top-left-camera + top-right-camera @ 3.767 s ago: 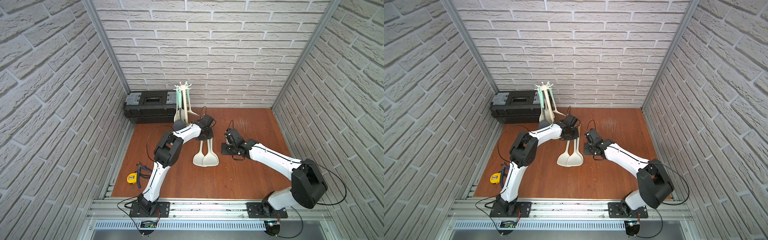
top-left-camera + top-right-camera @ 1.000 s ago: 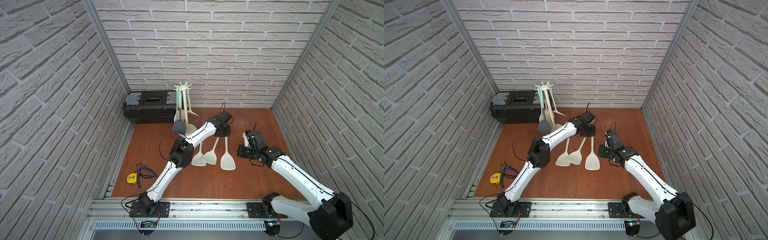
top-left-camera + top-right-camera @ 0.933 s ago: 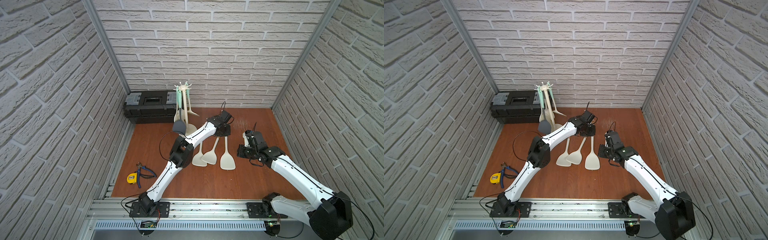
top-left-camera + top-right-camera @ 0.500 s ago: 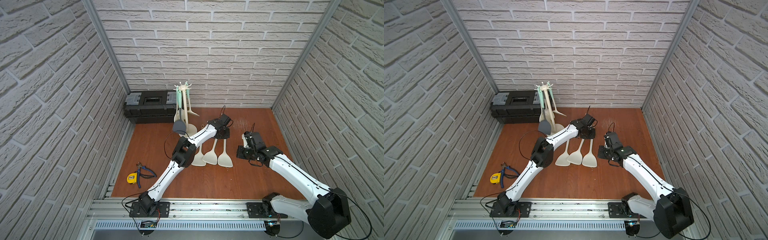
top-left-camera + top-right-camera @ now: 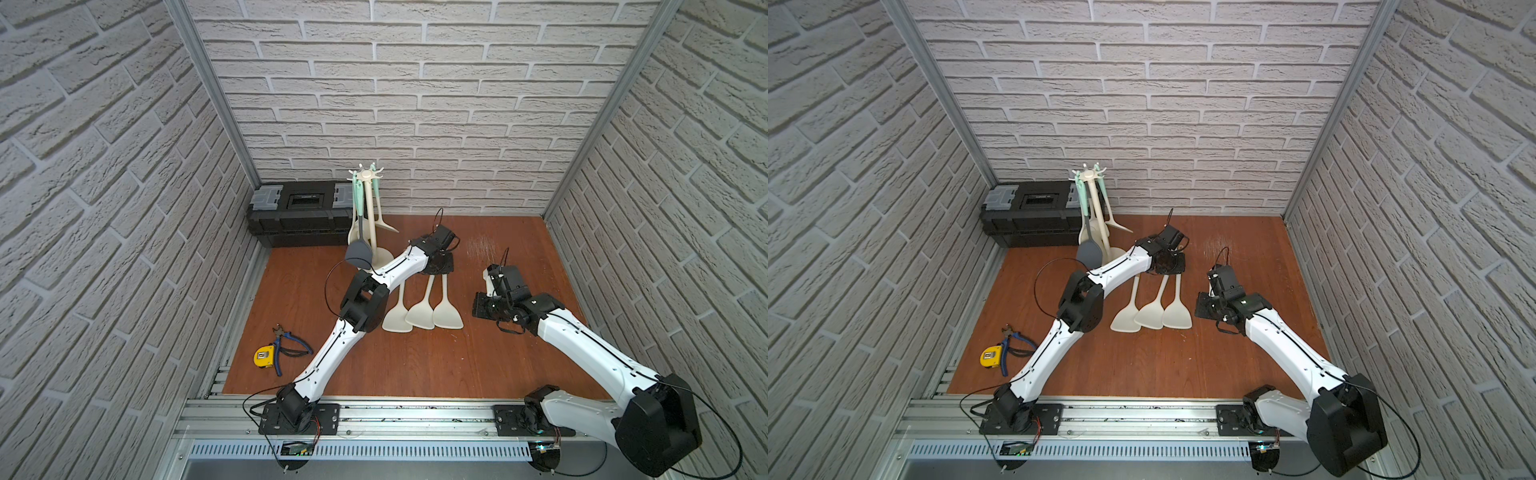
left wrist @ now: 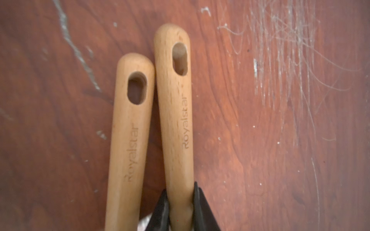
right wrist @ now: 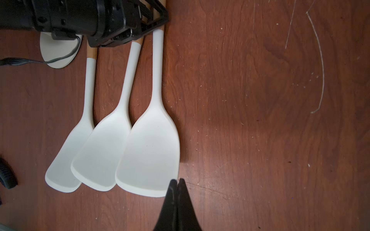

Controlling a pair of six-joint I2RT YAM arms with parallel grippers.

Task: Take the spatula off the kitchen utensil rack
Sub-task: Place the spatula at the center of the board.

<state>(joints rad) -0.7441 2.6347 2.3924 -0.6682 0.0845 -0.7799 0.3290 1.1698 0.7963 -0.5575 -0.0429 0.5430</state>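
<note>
- Top views: the kitchen utensil rack [image 5: 371, 216] [image 5: 1096, 212] stands upright at the back of the tabletop [image 5: 415, 365] [image 5: 1142, 365], by the right end of a black toolbox [image 5: 303, 212] [image 5: 1030, 212].
- A grey-headed spatula [image 5: 358, 254] [image 5: 1089, 253] with a mint handle hangs from the rack's hooks among pale utensils.
- Three cream spatulas [image 5: 422, 318] [image 5: 1150, 318] lie flat on the tabletop, off the rack. Their blades sit side by side toward the front and their handles run back under the wrist of the left arm [image 5: 399, 266] [image 5: 1121, 266].
- The held spatula [image 5: 448, 318] [image 5: 1177, 318] is the one nearest the right arm [image 5: 582, 345] [image 5: 1283, 332]. That arm's wrist sits near the blade.
- A yellow tape measure [image 5: 264, 356] [image 5: 990, 356] and blue pliers [image 5: 291, 345] [image 5: 1013, 345] lie just beside each other at the front left edge.
- Left wrist view: the left jaws pinch the wooden handle of the held spatula [image 6: 176, 120] from both sides, and its hang-hole end is free.
- A second handle [image 6: 130, 140] lies alongside, touching it near the hole ends. Both are marked "Royalstar".
- The tabletop [image 6: 260, 120] is scratched.
- Right wrist view: the right jaws are pressed together, with their tips at the corner of the held spatula's blade [image 7: 152, 152]. They do not touch it.
- The three blades overlap at their edges.
- The rack's round base [image 7: 56, 50] shows beyond the handles, partly behind the left arm's black wrist.
</note>
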